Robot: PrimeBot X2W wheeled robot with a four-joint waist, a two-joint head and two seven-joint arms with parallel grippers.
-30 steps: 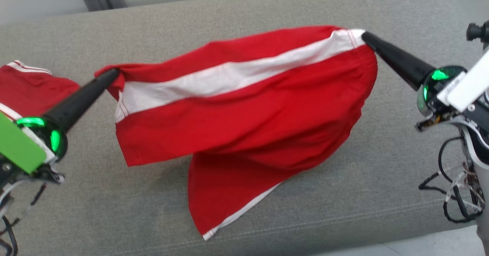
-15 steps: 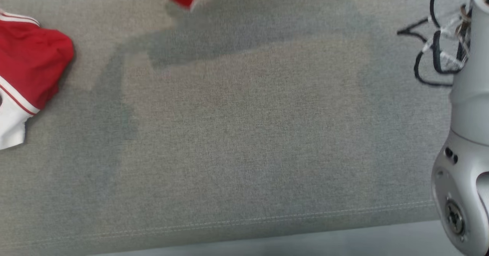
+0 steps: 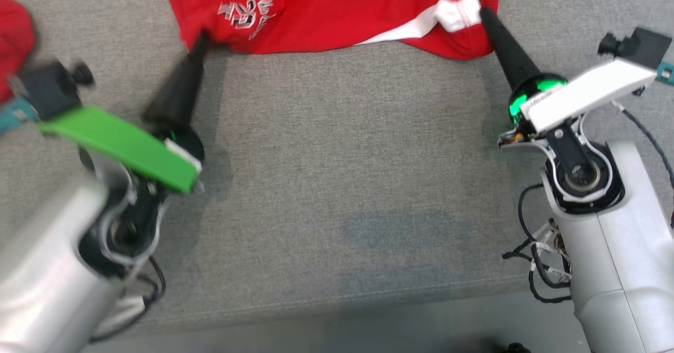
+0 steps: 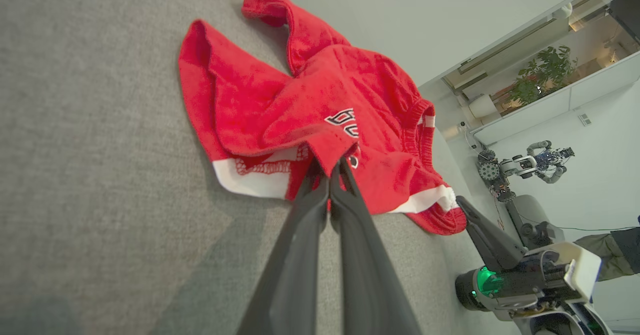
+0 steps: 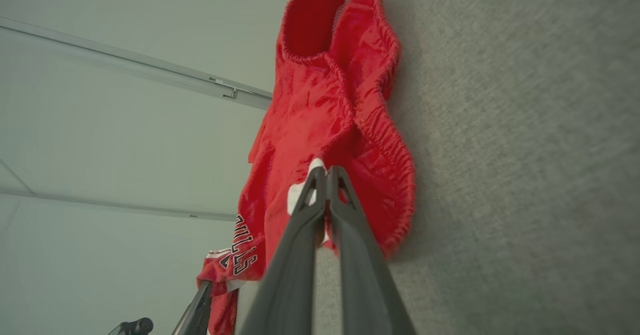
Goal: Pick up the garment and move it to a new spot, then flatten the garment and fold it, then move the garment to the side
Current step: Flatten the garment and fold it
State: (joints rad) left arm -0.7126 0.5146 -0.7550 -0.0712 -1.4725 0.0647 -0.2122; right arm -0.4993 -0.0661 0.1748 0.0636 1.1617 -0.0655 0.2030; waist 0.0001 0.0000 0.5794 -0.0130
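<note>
Red basketball shorts [image 3: 326, 10] pinned at both ends on the grey cushion [image 3: 337, 184]
The left gripper [image 3: 201, 41] has its fingers pressed together on a red fold beside the printed lettering. The right gripper [image 3: 482, 13] has its fingers pinching the white-striped waistband end. The shorts lie rumpled on the cushion's far side, and another red garment [image 3: 13, 31] lies at the far left

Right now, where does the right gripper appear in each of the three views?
Head view: right gripper upper right, shut on the red garment.
Left wrist view: right gripper lower right, at the garment's white corner.
Right wrist view: right gripper bottom centre, pointing up.
Shared landmark: the garment's lettering.
</note>
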